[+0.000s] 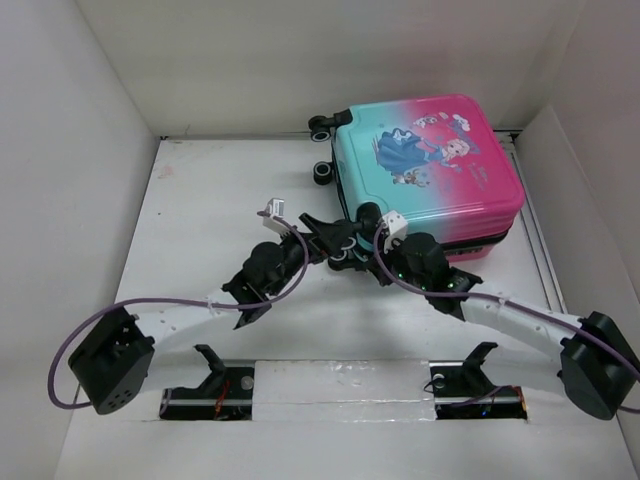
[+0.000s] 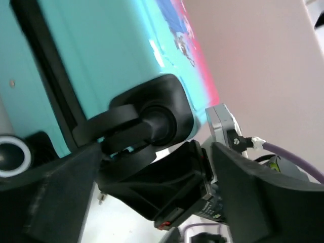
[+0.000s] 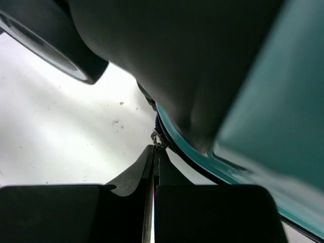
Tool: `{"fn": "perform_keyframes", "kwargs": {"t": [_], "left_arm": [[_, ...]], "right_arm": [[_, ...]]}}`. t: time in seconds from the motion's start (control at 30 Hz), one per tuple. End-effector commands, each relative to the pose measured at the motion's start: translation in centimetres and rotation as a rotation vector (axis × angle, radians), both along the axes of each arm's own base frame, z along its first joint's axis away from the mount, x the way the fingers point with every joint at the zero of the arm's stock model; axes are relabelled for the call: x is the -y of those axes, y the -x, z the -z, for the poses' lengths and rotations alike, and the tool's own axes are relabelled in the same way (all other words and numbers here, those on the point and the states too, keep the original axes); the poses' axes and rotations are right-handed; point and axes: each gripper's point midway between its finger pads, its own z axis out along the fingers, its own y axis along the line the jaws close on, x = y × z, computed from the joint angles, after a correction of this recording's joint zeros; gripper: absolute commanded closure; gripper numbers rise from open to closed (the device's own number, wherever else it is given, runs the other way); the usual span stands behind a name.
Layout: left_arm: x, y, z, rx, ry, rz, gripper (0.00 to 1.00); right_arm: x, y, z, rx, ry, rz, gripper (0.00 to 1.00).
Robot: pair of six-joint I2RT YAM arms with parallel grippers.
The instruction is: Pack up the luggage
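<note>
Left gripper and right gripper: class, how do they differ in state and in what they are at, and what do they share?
The left gripper has its fingers wide apart; the right gripper has its fingers pressed together. The left gripper opens toward a black wheel housing; the right gripper seems to pinch the small zip pull. Both work at the same near corner of the luggage.

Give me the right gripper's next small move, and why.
Probably drag the right gripper along the seam of the luggage: it looks pinched shut on a zip pull, while the open left gripper moves in front of a corner wheel.
</note>
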Motion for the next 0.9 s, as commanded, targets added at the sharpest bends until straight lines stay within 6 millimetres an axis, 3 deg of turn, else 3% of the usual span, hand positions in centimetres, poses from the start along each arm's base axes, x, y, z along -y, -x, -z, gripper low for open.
{"fn": "perform_keyframes", "kwargs": {"t": [0.0,0.07,0.13,0.17,0.2,0.23,0.3,0.33,0.37,0.4,0.43,0.47,0.5,0.53,0.57,0.6,0.63,0.67,0.7,0.73,0.8,0.87], "left_arm": [[-1.5,-0.9,-3.6,0.082,-0.01,-0.039,0.04],[-3.9,-3.0,-3.1,0.056,-0.021,-0.141,0.0],[-6.5,-6.3,-4.5,0.066,-0.003,-0.229,0.0],[-7.0,-7.5,-4.3,0.049,-0.021,-0.236,0.0],[-6.4,-8.4,-6.7,0.079,0.009,-0.188,0.0],[-7.3,-11.1,-5.2,0.036,-0.008,-0.218,0.0],[-7.8,-13.8,-5.4,0.03,0.001,-0.217,0.0],[-7.4,-15.2,-7.3,0.06,0.028,-0.181,0.0],[-8.2,-18.0,-4.8,-0.004,0.029,-0.198,0.0],[-8.2,-19.3,-4.8,-0.005,0.043,-0.18,0.03],[-7.5,-20.5,-7.1,0.034,0.066,-0.123,0.04],[-7.6,-23.0,-4.6,-0.014,0.056,-0.116,0.04],[-7.0,-24.0,-3.1,-0.077,0.034,-0.097,0.06],[-6.9,-25.8,-5.2,-0.05,0.043,-0.091,0.06],[-6.6,-26.8,-4.5,-0.08,0.034,-0.092,0.06],[-6.3,-28.2,-1.9,-0.137,0.015,-0.093,0.06],[-6.1,-28.7,-1.5,-0.148,0.012,-0.094,0.06],[-5.9,-29.5,-2.5,-0.125,0.019,-0.093,0.06],[-5.7,-30.1,-1.2,-0.151,0.025,-0.094,0.07],[-5.6,-30.6,-1.2,-0.147,0.026,-0.094,0.07],[-5.3,-31.6,-2.2,-0.13,0.05,-0.093,0.08],[-4.4,-32.6,-0.8,-0.147,0.057,-0.057,0.1]], "right_arm": [[-3.2,1.8,-6.1,0.121,-0.239,-0.14,1.0],[-2.8,2.3,-6.4,0.128,-0.256,-0.138,1.0],[-2.5,2.6,-5.6,0.118,-0.247,-0.137,1.0],[-2.5,2.6,-5.6,0.118,-0.247,-0.137,1.0],[-2.5,2.6,-5.6,0.118,-0.247,-0.137,1.0],[-2.5,2.6,-5.6,0.118,-0.247,-0.137,1.0],[-2.4,2.7,-5.2,0.111,-0.241,-0.137,1.0],[-2.5,2.9,-5.2,0.107,-0.244,-0.15,1.0],[-2.5,2.9,-5.2,0.107,-0.244,-0.15,1.0],[-2.6,3.1,-5.5,0.112,-0.252,-0.159,1.0],[-2.6,3.1,-5.5,0.112,-0.252,-0.159,1.0],[-2.7,3.2,-5.5,0.109,-0.255,-0.171,1.0],[-2.7,3.3,-5.5,0.109,-0.255,-0.171,1.0],[-2.7,3.3,-5.5,0.109,-0.255,-0.171,1.0],[-2.8,3.4,-5.5,0.107,-0.256,-0.18,1.0],[-2.8,3.4,-5.5,0.107,-0.256,-0.18,1.0],[-2.8,3.3,-5.2,0.099,-0.25,-0.179,1.0],[-3.0,3.4,-5.6,0.103,-0.258,-0.19,1.0],[-3.0,3.4,-5.6,0.103,-0.258,-0.19,1.0],[-3.1,3.4,-5.3,0.096,-0.252,-0.189,1.0],[-3.3,3.8,-5.3,0.093,-0.254,-0.207,1.0],[-3.4,3.9,-5.4,0.09,-0.256,-0.216,1.0]]}}
